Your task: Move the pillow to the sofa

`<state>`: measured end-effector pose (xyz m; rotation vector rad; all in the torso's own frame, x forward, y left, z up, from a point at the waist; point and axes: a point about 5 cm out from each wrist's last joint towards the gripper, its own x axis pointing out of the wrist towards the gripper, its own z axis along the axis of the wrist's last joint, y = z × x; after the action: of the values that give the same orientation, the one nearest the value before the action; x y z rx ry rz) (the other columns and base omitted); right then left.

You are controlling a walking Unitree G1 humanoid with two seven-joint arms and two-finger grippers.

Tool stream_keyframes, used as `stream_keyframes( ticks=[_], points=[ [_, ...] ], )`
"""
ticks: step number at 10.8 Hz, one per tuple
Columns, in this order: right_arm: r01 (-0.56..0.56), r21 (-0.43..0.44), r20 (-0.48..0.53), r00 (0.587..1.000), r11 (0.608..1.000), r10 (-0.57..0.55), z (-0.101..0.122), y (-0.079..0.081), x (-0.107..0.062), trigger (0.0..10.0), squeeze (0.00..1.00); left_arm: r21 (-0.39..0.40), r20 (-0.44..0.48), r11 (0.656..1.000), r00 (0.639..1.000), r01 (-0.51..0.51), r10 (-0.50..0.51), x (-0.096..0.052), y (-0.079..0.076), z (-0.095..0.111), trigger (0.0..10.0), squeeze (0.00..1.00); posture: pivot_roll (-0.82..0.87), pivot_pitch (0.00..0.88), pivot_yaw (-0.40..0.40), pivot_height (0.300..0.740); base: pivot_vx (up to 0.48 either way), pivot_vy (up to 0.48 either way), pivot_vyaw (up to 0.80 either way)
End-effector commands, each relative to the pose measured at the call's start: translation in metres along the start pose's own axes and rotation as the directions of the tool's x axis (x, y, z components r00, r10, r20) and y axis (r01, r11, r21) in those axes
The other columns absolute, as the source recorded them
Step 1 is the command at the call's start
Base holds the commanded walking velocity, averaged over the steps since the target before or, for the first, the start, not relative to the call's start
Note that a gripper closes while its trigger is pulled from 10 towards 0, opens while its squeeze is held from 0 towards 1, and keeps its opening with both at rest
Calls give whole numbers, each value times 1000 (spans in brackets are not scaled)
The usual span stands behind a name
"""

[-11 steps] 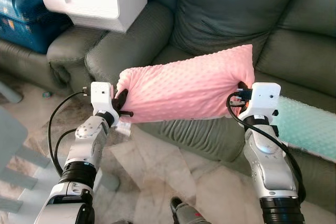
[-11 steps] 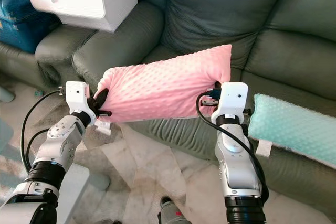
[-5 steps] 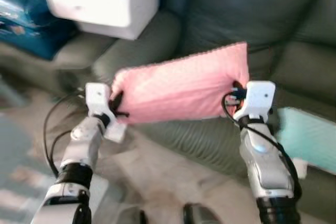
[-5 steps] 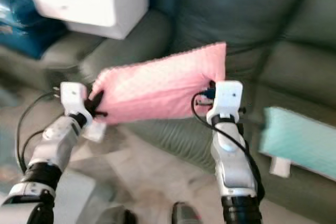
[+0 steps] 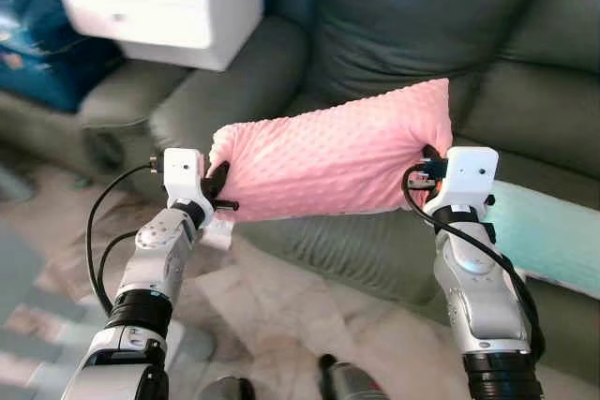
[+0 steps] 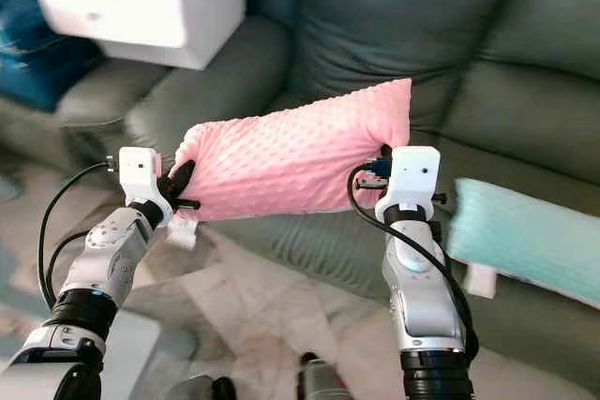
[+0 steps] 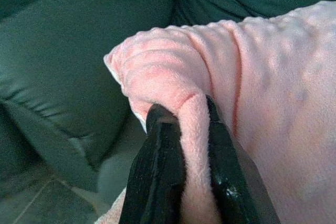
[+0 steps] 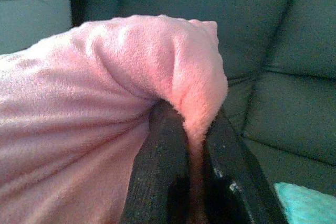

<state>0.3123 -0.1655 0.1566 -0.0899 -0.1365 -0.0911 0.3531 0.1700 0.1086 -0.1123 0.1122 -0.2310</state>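
The dark green sofa (image 5: pixel 422 16) spread across the far side of my view, its seat cushion lying just beyond and below the load, with a white box (image 5: pixel 159 2) perched on the left armrest and blue bags (image 5: pixel 42 49) further left. Compared with a second before, the whole picture had slid and blurred, then settled with the armrest and box sitting slightly differently, which I took as the robot stepping or swaying rather than anything on the sofa moving; the grasp looked unchanged through it, so I judged the carry was nearly done and only the lowering onto the seat remained. A teal pillow (image 5: pixel 553 231) lay on the seat to the right. The pink pillow (image 5: pixel 333 156) hung in the air in front of the seat edge, stretched between both arms, its right end higher than its left. The left gripper (image 7: pixel 184 182) was clenched on a fold of the pillow's left corner, fabric bunched between the black fingers (image 7: pixel 160 171). The right gripper (image 8: pixel 191 182) likewise pinched the right corner, plush spilling over its fingers (image 8: pixel 163 166).
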Motion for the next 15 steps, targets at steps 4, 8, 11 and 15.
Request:
stream_keyframes(
  ticks=[4, 8, 11, 15],
  points=[
    [29, 6, 18, 999, 1000, -29, 4, -6, 1, 10000, 0, 11, 7, 1000, 1000, -6, 6, -1, 2, 2, 10000, 0, -174, 193, -21, 740, 0, 0, -784],
    [27, 1, 18, 999, 1000, -27, 5, -7, 1, 10000, 0, 13, 1, 1000, 1000, -11, 11, -1, 2, 2, 10000, 0, -174, 195, -23, 740, 0, 0, -783],
    [25, -1, 17, 1000, 1000, -25, 5, -7, 1, 10000, 0, -6, 5, 1000, 1000, -19, 19, -1, 3, 1, 10000, 0, -175, 194, -23, 740, 0, 0, -783],
    [24, -3, 17, 1000, 1000, -24, 5, -6, 1, 10000, 0, 2, 0, 1000, 1000, -11, 11, -1, 2, 0, 10000, 0, -176, 194, -26, 740, 0, 0, -783]
  ],
)
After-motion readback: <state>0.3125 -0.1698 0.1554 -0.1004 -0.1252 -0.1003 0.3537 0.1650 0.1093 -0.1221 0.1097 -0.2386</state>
